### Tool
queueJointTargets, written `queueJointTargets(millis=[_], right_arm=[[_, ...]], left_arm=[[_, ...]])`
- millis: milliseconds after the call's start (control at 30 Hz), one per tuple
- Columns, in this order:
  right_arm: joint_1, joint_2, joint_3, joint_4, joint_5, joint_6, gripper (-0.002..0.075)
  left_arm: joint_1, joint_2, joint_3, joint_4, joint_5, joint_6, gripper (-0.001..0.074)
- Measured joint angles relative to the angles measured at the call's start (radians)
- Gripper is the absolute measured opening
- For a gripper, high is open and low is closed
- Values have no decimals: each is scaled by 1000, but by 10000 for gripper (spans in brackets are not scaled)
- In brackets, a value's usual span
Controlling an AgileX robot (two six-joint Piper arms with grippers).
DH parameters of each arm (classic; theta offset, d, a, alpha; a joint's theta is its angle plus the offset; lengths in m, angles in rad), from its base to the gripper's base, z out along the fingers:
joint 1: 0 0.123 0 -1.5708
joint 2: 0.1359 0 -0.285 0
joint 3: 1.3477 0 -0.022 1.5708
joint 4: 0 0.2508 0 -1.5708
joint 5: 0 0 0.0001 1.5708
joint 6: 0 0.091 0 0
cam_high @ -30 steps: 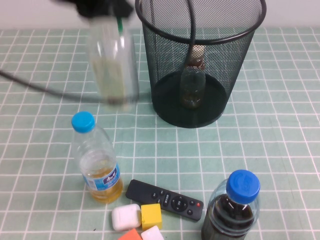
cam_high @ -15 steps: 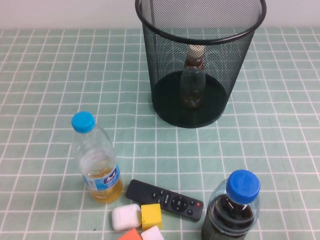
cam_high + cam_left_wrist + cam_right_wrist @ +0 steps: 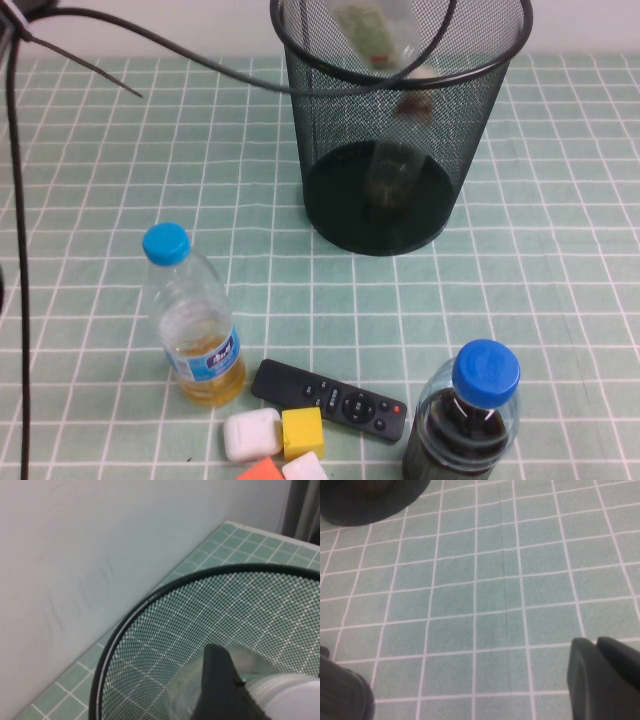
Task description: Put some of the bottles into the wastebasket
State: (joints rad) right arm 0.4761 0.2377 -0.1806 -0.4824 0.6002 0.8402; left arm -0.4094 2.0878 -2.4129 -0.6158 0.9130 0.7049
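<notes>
The black wire-mesh wastebasket [image 3: 330,130] stands at the back middle of the table. The small squat bottle [image 3: 395,160] with the brown neck wrap stands upright inside it. The taller bottle with the pale label [image 3: 375,35] hangs tilted over the basket's opening. In the left wrist view my left gripper [image 3: 265,692] is shut on this bottle [image 3: 292,700], one black finger [image 3: 220,690] against it, above the basket rim [image 3: 150,602]. My right gripper [image 3: 470,695] is open and empty, low over the tiled cloth, with the basket's base [image 3: 370,495] nearby.
A blue-capped bottle of yellow liquid [image 3: 192,320] stands front left. A blue-capped bottle of dark liquid [image 3: 470,420] stands front right. A black remote [image 3: 330,400] and small white, yellow and orange blocks [image 3: 275,435] lie between them. A black cable [image 3: 20,250] runs down the left side.
The taller bottle was held to the left of the basket, then rose out of view. It now hangs tilted over the basket's opening, and the arm's cable crosses the back left.
</notes>
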Motion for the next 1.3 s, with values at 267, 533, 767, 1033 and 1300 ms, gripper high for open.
queueJointTargets(millis=[267,533,767,1033,1300], right_arm=[[0,0,0,0,0,0,-8],[0,0,0,0,0,0,-8],[0,0,0,0,0,0,-8],[0,0,0,0,0,0,-8],[0,0,0,0,0,0,-8]], left_arm=[[0,62,0,14,24,0,330],[0,66,0,14,40,4,332],[0,57,0,12,65,-63,475],[0,-82,-45,15,200,-89,66],[0,-294,-58,112,317,-150,0]])
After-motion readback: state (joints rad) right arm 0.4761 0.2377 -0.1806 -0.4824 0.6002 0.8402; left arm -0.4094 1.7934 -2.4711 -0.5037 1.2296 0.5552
